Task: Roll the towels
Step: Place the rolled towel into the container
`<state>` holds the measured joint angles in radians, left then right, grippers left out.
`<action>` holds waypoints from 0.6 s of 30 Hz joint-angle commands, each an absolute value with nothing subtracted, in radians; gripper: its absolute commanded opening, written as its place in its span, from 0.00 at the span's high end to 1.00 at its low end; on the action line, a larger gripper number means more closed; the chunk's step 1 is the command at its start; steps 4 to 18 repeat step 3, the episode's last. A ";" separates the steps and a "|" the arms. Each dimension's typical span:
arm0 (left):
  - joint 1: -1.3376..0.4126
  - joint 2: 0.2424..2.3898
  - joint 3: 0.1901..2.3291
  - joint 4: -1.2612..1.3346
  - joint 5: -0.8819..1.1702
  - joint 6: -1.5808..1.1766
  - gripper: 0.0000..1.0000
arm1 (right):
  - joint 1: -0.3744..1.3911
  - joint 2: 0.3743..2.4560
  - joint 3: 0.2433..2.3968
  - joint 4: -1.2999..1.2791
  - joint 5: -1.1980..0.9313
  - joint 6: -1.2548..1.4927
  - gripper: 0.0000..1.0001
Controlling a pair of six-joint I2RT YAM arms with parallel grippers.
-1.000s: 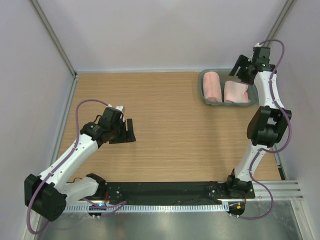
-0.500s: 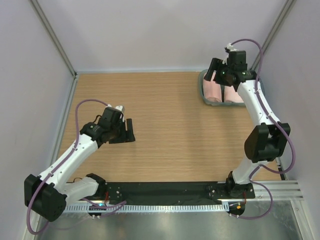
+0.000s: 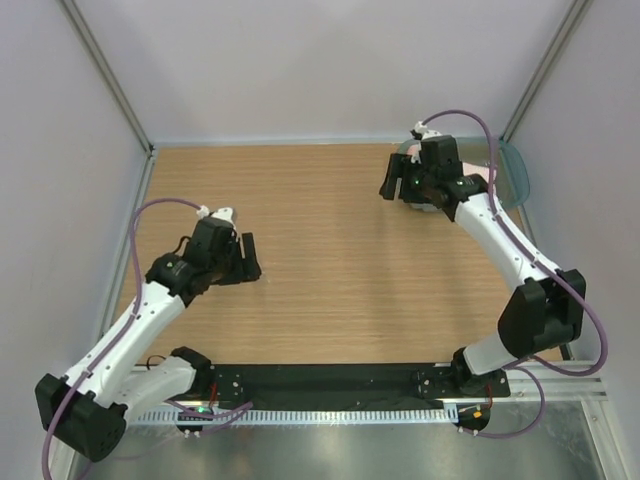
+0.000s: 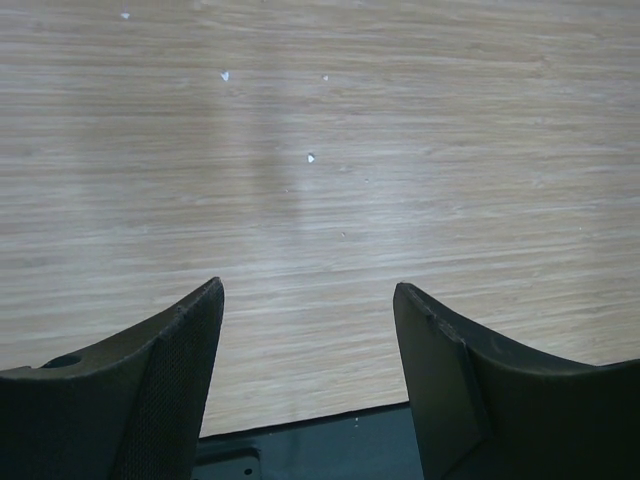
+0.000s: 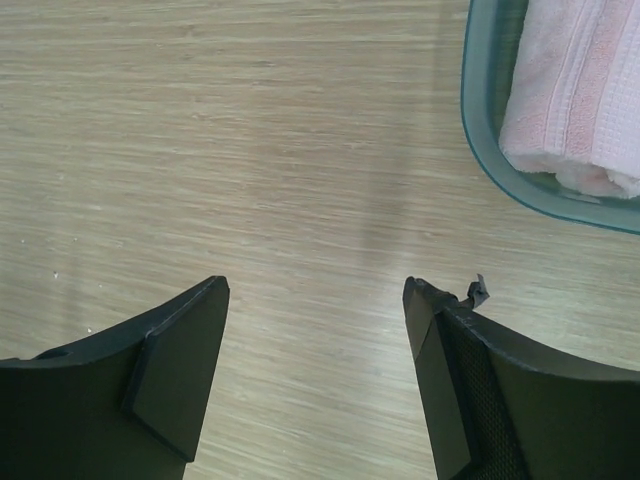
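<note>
Wood-grain table (image 3: pixel 330 300) fills the overhead view, with two arms reaching over it. The left gripper (image 3: pixel 247 262) hovers well above bare boards, jaws spread and nothing between them. The right gripper (image 3: pixel 392 182) hangs with jaws likewise apart and empty. A teal tub (image 3: pixel 512 165) sits just behind its wrist, and the arm covers most of the tub. Pink towel shows on both sides of the gripper.

From the left wrist, the two dark fingers (image 4: pixel 170 380) stand wide apart. Plain wood lies ahead of the hand, dotted with a few white specks (image 4: pixel 225 75). No cloth appears near this hand.

From the right wrist, the right gripper (image 5: pixel 315 290) is spread wide over bare wood, holding nothing. Ahead and to the right of the hand curves the tub's rim (image 5: pixel 478 120). A pink towel (image 5: pixel 575 80) lies inside the tub, pressed close to the near wall, with darker ribbed bands running along it. The towel is well clear of both fingers. A small grey scrap (image 5: pixel 478 291) clings to the tip of the right-hand finger.
</note>
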<state>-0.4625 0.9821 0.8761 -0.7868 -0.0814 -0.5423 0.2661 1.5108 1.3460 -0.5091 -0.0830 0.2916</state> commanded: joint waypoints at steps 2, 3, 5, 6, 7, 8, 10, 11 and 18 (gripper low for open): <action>-0.459 0.920 0.896 -0.778 -0.152 -0.552 0.30 | 0.320 1.459 1.327 -0.442 -0.005 0.284 0.24; -0.459 0.902 0.896 -0.770 -0.155 -0.555 0.30 | 0.328 1.459 1.324 -0.443 -0.005 0.279 0.24; -0.459 0.902 0.896 -0.770 -0.155 -0.555 0.30 | 0.328 1.459 1.324 -0.443 -0.005 0.279 0.24; -0.459 0.902 0.896 -0.770 -0.155 -0.555 0.30 | 0.328 1.459 1.324 -0.443 -0.005 0.279 0.24; -0.459 0.902 0.896 -0.770 -0.155 -0.555 0.30 | 0.328 1.459 1.324 -0.443 -0.005 0.279 0.24; -0.459 0.902 0.896 -0.770 -0.155 -0.555 0.30 | 0.328 1.459 1.324 -0.443 -0.005 0.279 0.24; -0.459 0.902 0.896 -0.770 -0.155 -0.555 0.30 | 0.328 1.459 1.324 -0.443 -0.005 0.279 0.24; -0.459 0.902 0.896 -0.770 -0.155 -0.555 0.30 | 0.328 1.459 1.324 -0.443 -0.005 0.279 0.24; -0.459 0.902 0.896 -0.770 -0.155 -0.555 0.30 | 0.328 1.459 1.324 -0.443 -0.005 0.279 0.24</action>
